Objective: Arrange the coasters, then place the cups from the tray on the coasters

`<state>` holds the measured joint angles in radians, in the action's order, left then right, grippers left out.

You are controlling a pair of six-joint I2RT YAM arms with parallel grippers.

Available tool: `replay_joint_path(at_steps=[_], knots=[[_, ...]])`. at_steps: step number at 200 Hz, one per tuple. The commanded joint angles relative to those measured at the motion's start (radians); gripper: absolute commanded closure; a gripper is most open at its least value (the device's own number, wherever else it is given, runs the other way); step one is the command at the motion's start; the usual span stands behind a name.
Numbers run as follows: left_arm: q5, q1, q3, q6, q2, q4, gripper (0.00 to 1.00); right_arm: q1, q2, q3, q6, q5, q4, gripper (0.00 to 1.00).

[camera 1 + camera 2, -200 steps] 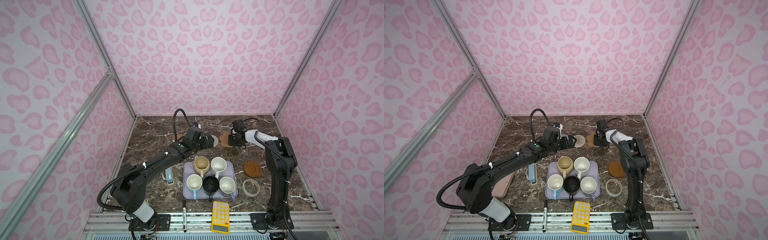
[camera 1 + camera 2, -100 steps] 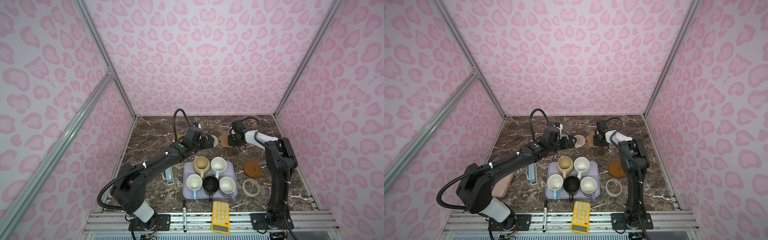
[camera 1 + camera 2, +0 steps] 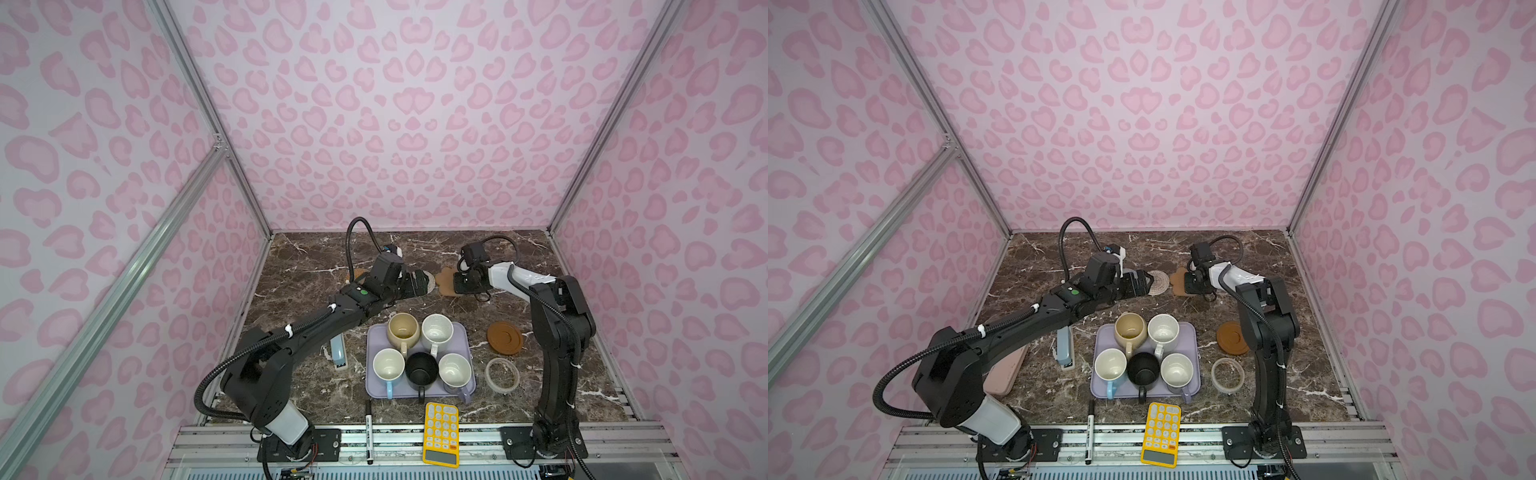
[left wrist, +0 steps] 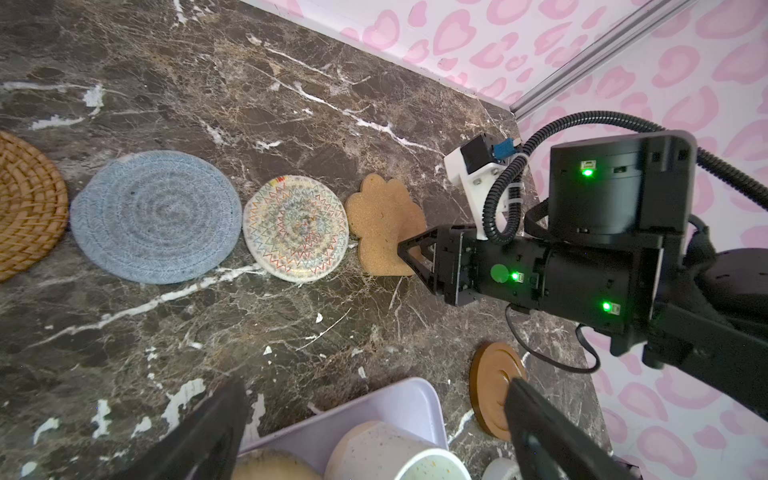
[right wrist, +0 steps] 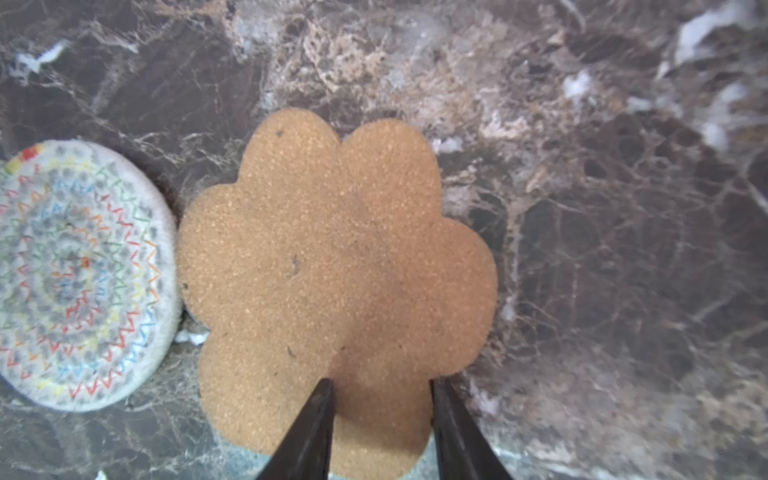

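Right gripper (image 5: 380, 384) is seen with its jaws part-way apart and nothing clasped between them. Its fingertips (image 5: 318, 415) are set over the near lobe of the flower coaster (image 5: 332, 266), though contact cannot be confirmed. Left gripper (image 4: 374, 386) is held wide apart and empty near the coaster row. Against the frames of a second before, a slight shift is made out: the right gripper and the flower coaster are found further left, toward the cream coaster; the left arm and mugs are found where they were.

The flower coaster is grainy cork with rounded lobes, laid flat on the dark veined marble table (image 4: 291, 104). Just beside it the cream coaster (image 4: 295, 228) is placed, a woven round stitched with coloured zigzags. Next are laid the grey-blue coaster (image 4: 156, 216), a coiled woven round, and the rattan coaster (image 4: 25, 203), cut off by the frame edge. The amber disc (image 3: 504, 337), smooth and ringed, is seen well apart, right of the tray (image 3: 461, 340). Five mugs (image 3: 437, 330) are seen upright on the lavender tray.

In both top views the grey-blue coaster can hardly be made out behind the left arm, and the cream coaster (image 3: 431, 282) is largely covered in a top view. One edge of the amber disc is masked by a left finger in the left wrist view.
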<state>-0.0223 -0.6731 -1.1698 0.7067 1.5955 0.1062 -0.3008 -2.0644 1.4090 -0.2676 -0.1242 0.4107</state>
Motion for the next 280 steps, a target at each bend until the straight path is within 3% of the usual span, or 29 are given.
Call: replay_joint_path(at_steps=[1, 45, 87, 134, 161, 163, 167, 210, 280], knots=[[0.006, 0.0, -0.001, 0.0, -0.001, -0.019, 0.02, -0.009, -0.02, -0.008, 0.011, -0.042, 0.126, 0.6], [0.007, 0.0, 0.002, -0.001, -0.005, -0.019, 0.02, -0.009, -0.001, 0.014, -0.001, -0.003, 0.136, 0.55], [0.002, 0.0, -0.005, -0.001, -0.011, -0.017, 0.02, -0.018, 0.043, 0.068, 0.006, 0.006, 0.177, 0.4], [-0.001, 0.0, 0.012, -0.006, -0.063, -0.01, 0.02, -0.032, 0.135, 0.098, 0.01, 0.056, 0.231, 0.33], [-0.053, -0.005, 0.03, -0.018, -0.097, -0.025, 0.02, -0.034, 0.258, 0.017, -0.011, 0.091, 0.239, 0.12], [-0.056, -0.006, 0.03, -0.019, -0.1, -0.025, 0.02, -0.035, 0.271, 0.008, -0.012, 0.093, 0.238, 0.05], [-0.06, -0.008, 0.029, -0.022, -0.104, -0.021, 0.02, -0.034, 0.292, -0.005, -0.016, 0.095, 0.237, 0.01], [-0.123, -0.052, 0.048, -0.021, -0.152, -0.055, 0.02, -0.049, 0.531, -0.179, -0.048, 0.128, 0.259, 0.01], [-0.2, -0.189, -0.041, -0.02, -0.04, -0.089, 0.02, -0.053, 0.879, -0.502, -0.148, 0.216, 0.303, 0.02]])
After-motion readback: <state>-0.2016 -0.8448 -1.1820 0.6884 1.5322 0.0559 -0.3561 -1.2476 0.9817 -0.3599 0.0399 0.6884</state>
